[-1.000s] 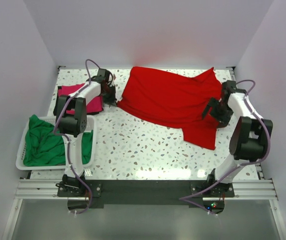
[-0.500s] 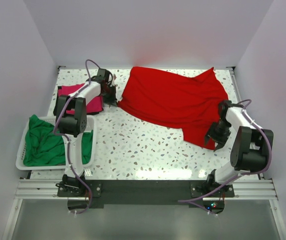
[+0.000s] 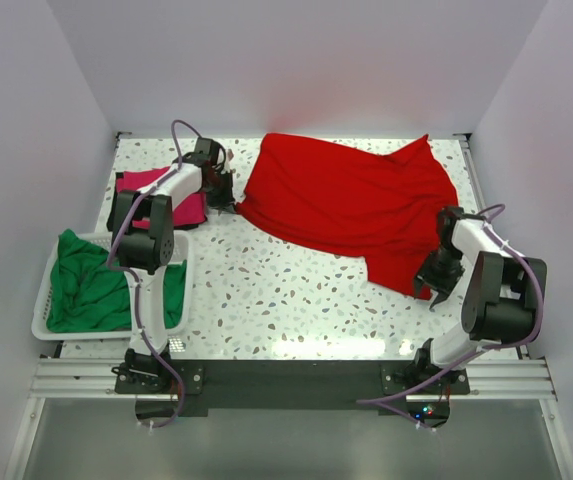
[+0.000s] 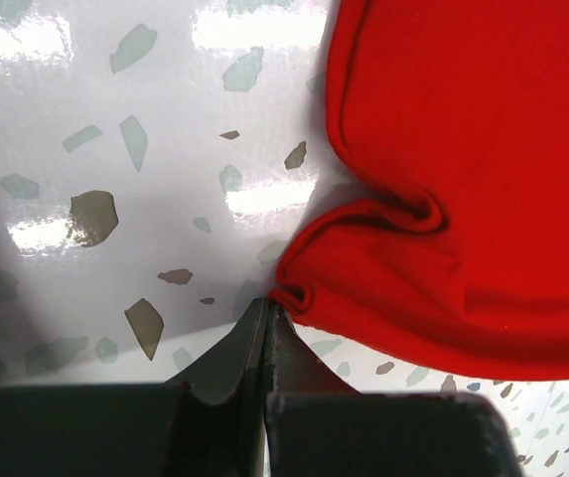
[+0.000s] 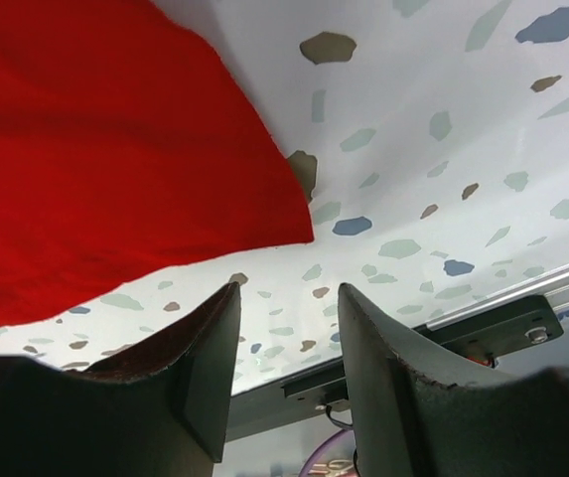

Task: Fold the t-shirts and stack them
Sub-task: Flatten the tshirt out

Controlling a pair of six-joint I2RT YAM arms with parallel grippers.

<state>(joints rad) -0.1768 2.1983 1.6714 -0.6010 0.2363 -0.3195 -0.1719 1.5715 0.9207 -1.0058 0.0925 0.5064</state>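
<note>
The large red t-shirt point(image 3: 346, 200) lies spread across the back middle and right of the table. My left gripper point(image 3: 230, 203) is shut at its left corner; in the left wrist view the closed fingertips point(image 4: 264, 303) pinch a puckered fold of the red cloth point(image 4: 463, 149). My right gripper point(image 3: 434, 280) is open and empty, low over the table just off the shirt's near right corner point(image 5: 85, 149), with its jaws point(image 5: 286, 288) apart over bare tabletop. The magenta-pink t-shirt point(image 3: 144, 181) lies at the back left under the left arm. The green t-shirt point(image 3: 86, 280) is crumpled in the basket.
A white plastic basket point(image 3: 39, 300) stands at the near left edge. The speckled table is walled at the back and both sides. A metal rail point(image 5: 483, 333) runs along the near edge close to the right gripper.
My right gripper has moved toward the near edge, from beside the shirt's right side down to its near right corner. The left gripper and the shirts have not moved.
</note>
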